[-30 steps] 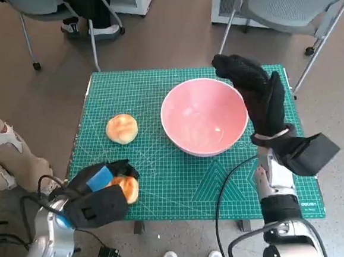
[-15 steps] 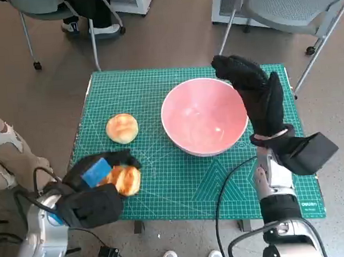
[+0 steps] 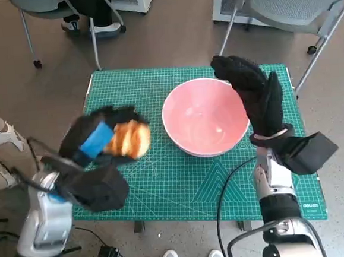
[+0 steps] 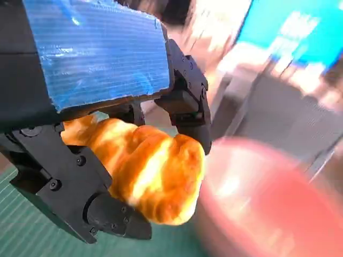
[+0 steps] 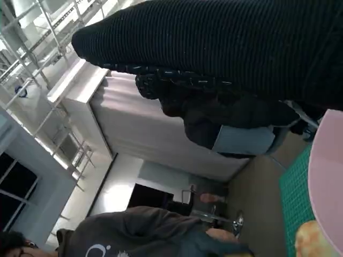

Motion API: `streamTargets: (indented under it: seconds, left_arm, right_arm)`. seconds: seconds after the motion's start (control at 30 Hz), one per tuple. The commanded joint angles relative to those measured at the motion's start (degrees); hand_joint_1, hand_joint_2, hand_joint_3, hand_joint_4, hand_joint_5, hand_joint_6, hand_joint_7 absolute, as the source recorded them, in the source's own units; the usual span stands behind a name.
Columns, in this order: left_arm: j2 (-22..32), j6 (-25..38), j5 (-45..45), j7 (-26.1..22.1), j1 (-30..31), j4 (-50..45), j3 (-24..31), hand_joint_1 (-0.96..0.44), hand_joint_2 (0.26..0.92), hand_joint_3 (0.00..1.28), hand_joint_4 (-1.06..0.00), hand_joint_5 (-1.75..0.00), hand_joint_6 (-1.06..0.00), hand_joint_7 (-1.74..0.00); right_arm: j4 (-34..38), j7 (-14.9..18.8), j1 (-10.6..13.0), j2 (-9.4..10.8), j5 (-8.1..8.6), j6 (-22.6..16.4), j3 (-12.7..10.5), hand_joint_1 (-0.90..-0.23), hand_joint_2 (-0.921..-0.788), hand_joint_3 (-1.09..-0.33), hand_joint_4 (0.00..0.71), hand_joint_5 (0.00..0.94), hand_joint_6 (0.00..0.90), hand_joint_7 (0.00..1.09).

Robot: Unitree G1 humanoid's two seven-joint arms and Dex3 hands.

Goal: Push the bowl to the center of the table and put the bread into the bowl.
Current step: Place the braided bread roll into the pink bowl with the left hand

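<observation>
- My left hand (image 3: pixel 99 147) grips the bread (image 3: pixel 128 139) above the tabletop (image 3: pixel 182 181), its long axis pointing toward the bowl (image 3: pixel 204 116) beside it.
- My right hand (image 3: pixel 254 95) is raised in the air at the bowl's right side, fingers extended, holding nothing.

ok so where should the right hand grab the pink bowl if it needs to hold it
Probably the rim on the robot's right side. The pink bowl sits upright and is wide with sloping walls, so only its thin edge offers a pinch. The right hand is already raised on that side, and the left hand holds the bread on the other side.
</observation>
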Motion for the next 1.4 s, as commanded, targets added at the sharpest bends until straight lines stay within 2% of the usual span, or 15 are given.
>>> streamTargets:
  seconds: [0.03, 0.23, 0.53, 0.93, 1.4]
  left_arm:
    - [-1.6, -5.0, 0.6, 3.2, -4.3, 5.4, -1.5, 0.00, 0.870, 0.04, -0.86, -1.03, -0.75, -0.99]
    - [-4.5, -10.6, 0.4, 5.4, -11.0, 15.6, -4.0, 0.00, 0.898, 0.02, -0.81, -1.11, -0.73, -0.98]
    - [-9.5, -14.1, 1.2, 6.8, -18.9, 26.9, -7.7, 0.00, 0.919, 0.02, -0.74, -1.14, -0.69, -1.06]
    - [-14.6, -19.1, 3.3, 10.4, -27.2, 42.8, -12.0, 0.00, 0.918, 0.02, -0.76, -1.10, -0.67, -1.11]
    - [-18.4, -24.8, 3.8, 15.4, -33.5, 60.5, -13.8, 0.00, 0.920, 0.04, -0.74, -1.11, -0.65, -1.14]
  right_arm:
    - [0.3, 0.3, 1.1, 0.1, 0.31, 0.0, -0.5, -0.633, -0.921, -0.791, 0.188, 0.001, 0.074, 0.36]
    - [-0.6, 0.1, 1.6, -0.1, 0.38, 0.2, -0.6, -0.631, -0.921, -0.793, 0.187, 0.000, 0.069, 0.37]
    - [-1.6, -0.6, 2.1, -0.1, 0.12, 0.3, -1.0, -0.628, -0.921, -0.795, 0.185, 0.000, 0.061, 0.38]
    - [-2.2, -1.6, 3.0, 0.2, -0.19, 0.1, -1.2, -0.625, -0.921, -0.787, 0.184, 0.000, 0.065, 0.41]
    - [-4.0, -2.3, 3.9, 0.2, -0.23, 0.3, -1.3, -0.619, -0.921, -0.791, 0.185, 0.001, 0.047, 0.43]
